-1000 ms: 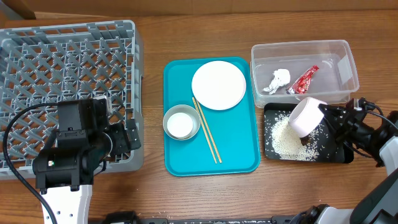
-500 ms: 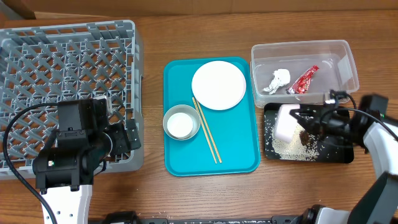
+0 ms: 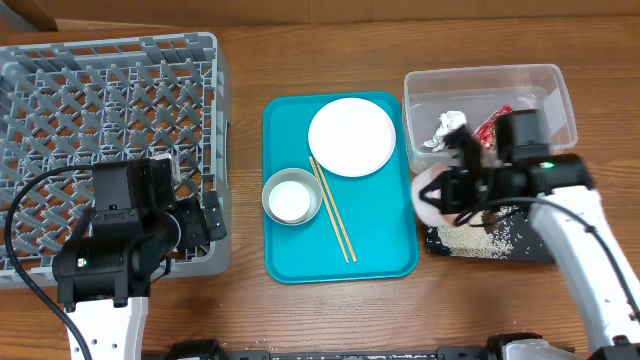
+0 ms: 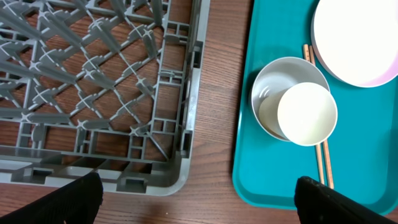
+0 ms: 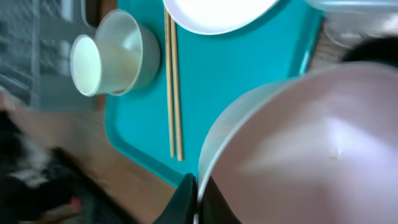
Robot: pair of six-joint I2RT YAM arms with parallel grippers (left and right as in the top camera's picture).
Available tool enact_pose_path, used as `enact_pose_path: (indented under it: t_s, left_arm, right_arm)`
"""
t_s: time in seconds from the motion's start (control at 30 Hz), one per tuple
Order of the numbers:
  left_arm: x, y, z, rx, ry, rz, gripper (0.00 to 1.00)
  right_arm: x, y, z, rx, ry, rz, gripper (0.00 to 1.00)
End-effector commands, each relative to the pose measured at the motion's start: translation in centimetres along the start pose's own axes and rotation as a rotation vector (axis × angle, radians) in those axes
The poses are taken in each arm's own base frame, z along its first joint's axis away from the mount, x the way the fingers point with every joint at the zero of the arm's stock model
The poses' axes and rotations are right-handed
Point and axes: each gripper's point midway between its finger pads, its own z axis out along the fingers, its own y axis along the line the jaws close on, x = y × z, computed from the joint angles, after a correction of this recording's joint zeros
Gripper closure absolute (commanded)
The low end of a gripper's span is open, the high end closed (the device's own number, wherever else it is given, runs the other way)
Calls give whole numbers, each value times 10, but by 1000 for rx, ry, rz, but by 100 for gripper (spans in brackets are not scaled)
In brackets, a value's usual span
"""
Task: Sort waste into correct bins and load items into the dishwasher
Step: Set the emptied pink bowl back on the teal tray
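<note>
Right gripper (image 3: pixel 458 188) is pinching the pink dish (image 3: pixel 430 196) by its rim; left gripper (image 4: pixel 198 202) is hanging spread. Recommended: firm grip, lowering the dish onto the teal tray (image 3: pixel 385 250).

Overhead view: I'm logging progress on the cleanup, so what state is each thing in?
dish rack, no dishes visible in it
white plate, flat on teal tray
metal bowl, upright on teal tray, white cup inside
chopsticks, lying on teal tray beside bowl
pinkish dish, tilted, held by right gripper
clear tub, holds tissue and red wrapper
black tray, rice scattered on it
left gripper, open, holding nothing
</note>
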Motion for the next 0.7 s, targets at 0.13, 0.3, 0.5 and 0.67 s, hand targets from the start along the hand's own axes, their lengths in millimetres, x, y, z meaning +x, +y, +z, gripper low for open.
enact_pose_path:
  t_s: [0.13,0.3,0.5,0.67]
  left_arm:
    - [-6,0,-5,2,-22,1,0]
    - [-6,0,-5,1,-21,1,0]
    - [-7,0,-5,1,-23,1,0]
    - [-6,0,-5,1,-21,2,0]
  right_arm:
    - [-17,36,41,269,-30,-357,96]
    - [-5,51,91,239,59,-406,96]
    - [8,58,128,216,121,-404,96]
    - [6,60,127,214,115,-406,72]
